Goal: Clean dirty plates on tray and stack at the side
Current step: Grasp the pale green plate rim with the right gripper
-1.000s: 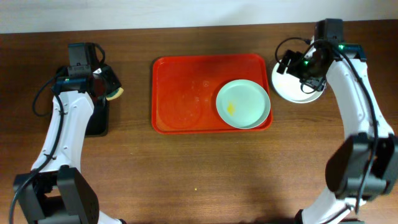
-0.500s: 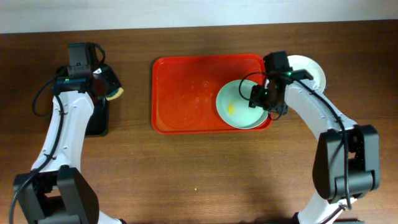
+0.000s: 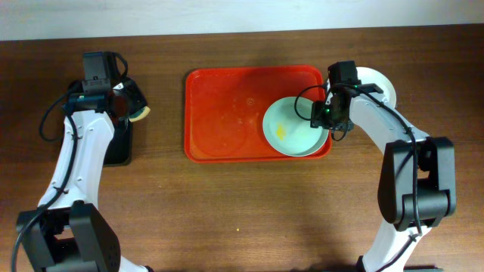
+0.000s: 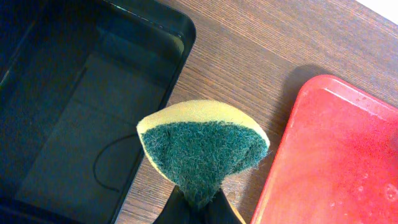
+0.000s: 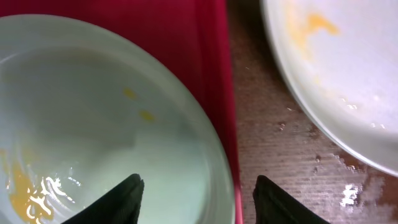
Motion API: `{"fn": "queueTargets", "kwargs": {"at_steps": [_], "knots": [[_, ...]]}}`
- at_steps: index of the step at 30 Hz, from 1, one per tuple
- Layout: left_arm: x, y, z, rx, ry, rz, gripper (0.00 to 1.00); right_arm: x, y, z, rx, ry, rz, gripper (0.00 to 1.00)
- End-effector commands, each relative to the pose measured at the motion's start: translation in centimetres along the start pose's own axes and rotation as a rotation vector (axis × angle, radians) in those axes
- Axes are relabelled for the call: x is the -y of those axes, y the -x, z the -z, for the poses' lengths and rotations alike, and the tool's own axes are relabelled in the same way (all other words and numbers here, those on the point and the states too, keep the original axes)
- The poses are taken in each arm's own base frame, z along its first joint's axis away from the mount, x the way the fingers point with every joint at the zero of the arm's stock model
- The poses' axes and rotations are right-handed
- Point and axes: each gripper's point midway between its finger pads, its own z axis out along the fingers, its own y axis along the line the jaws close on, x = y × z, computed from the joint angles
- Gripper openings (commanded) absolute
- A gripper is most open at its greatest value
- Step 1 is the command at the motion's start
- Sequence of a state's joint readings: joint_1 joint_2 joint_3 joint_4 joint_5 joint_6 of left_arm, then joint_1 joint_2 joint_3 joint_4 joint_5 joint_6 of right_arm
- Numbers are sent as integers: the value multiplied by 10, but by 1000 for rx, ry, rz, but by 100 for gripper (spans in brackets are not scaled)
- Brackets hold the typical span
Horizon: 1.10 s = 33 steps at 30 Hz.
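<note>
Mint-green, round and shallow, the yellow-smeared plate (image 3: 291,128) lies at the right end of the red-orange plastic tray (image 3: 219,113); it looks rigid, light and wet-slick, best pinched at its thin right rim. The right end effector (image 5: 198,186) is closing, half open, astride that rim, empty; the left end effector (image 4: 199,210) pinches a green-and-yellow sponge (image 4: 202,146).
</note>
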State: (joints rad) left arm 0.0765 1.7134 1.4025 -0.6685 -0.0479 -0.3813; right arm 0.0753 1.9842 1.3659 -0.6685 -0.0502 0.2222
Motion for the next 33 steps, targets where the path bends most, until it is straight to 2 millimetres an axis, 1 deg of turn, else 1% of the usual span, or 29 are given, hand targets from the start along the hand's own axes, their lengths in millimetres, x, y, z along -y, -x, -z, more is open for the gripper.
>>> {"fn": "queueTargets", "kwargs": {"at_steps": [1,3,4,5,8,9,10,11,12,13,14,17,18,20,21,23,24,25,26,27,30,31,33], "knots": [[0,2,3,9,-9,-3,0,-6,5,0,4,33,7,53],[0,2,3,9,-9,-4,0,-9,3,0,-7,54,7,50],[0,2,3,9,-9,-4,0,-12,2,1,-11,73,7,44],[0,2,3,9,-9,-4,0,-13,2,0,-11,73,8,41],[0,2,3,9,-9,-3,0,-14,0,1,-18,80,7,40],[0,2,3,9,-9,-4,0,-18,-1,1,-24,101,7,40],[0,2,3,9,-9,-4,0,-26,-3,2,-35,144,11,40],[0,2,3,9,-9,-3,0,-32,-6,0,-40,147,25,40],[0,2,3,9,-9,-3,0,-32,-6,-3,-37,116,38,41],[0,2,3,8,-9,-4,0,-26,-5,-6,-28,73,39,44],[0,2,3,8,-9,-4,0,-22,-4,-10,-29,69,30,46],[0,2,3,9,-9,-3,0,-14,-8,-21,-59,65,17,45],[0,2,3,9,-9,-4,0,-18,-14,-29,-85,89,38,45],[0,2,3,9,-9,-4,0,-30,-17,-35,-96,131,50,45],[0,2,3,9,-9,-4,0,-40,-18,-35,-94,158,65,39],[0,2,3,9,-9,-4,0,-56,-23,-36,-99,170,87,23],[0,2,3,9,-9,-4,0,-60,-25,-36,-100,162,79,21],[0,2,3,9,-9,-3,0,-65,-26,-37,-95,143,56,15],[0,2,3,9,-9,-4,0,-67,-26,-37,-94,133,34,11],[0,2,3,9,-9,-4,0,-70,-28,-37,-98,134,6,5],[0,3,3,14,-10,-4,0,-82,-34,-38,-109,138,12,4],[0,4,3,16,-11,-3,0,-89,-37,-38,-113,140,0,4],[0,3,3,12,-10,-4,0,-102,-35,-38,-94,154,-40,4]]}}
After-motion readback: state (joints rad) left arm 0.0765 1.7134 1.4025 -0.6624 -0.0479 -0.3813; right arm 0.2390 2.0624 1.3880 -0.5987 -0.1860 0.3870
